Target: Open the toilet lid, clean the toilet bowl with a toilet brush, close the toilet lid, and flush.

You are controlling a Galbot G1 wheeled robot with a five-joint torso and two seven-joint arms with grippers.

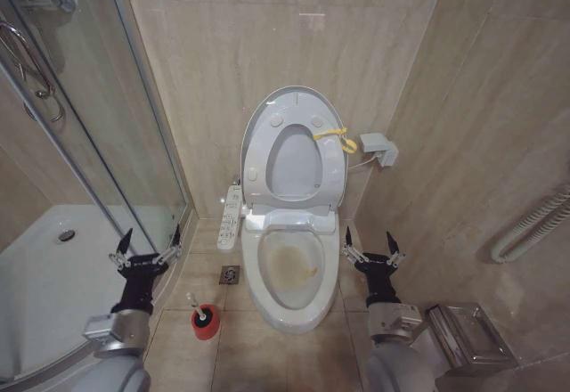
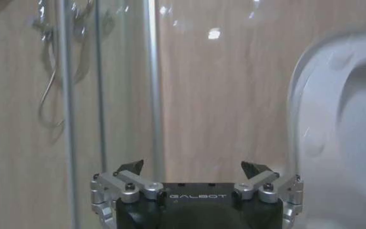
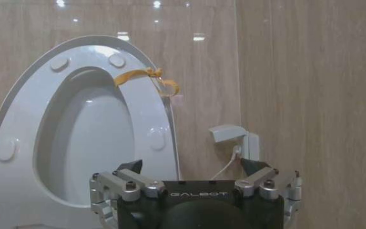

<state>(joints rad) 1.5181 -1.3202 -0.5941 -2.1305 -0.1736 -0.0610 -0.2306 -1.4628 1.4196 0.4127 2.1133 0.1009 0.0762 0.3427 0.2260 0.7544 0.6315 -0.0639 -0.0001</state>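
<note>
The toilet lid stands upright against the wall, with the ring seat raised against it and a yellow strap at its rim. Below, the toilet bowl lies uncovered, with yellowish-brown stains inside. The toilet brush stands in its red cup on the floor left of the bowl. My left gripper hovers open left of the bowl, above the brush. My right gripper hovers open right of the bowl. The left wrist view has the left gripper beside the lid. The right gripper faces the lid and strap.
A white control panel juts out at the toilet's left. The glass shower enclosure bounds the left side. A floor drain sits beside the bowl. A wall box and a metal holder are on the right.
</note>
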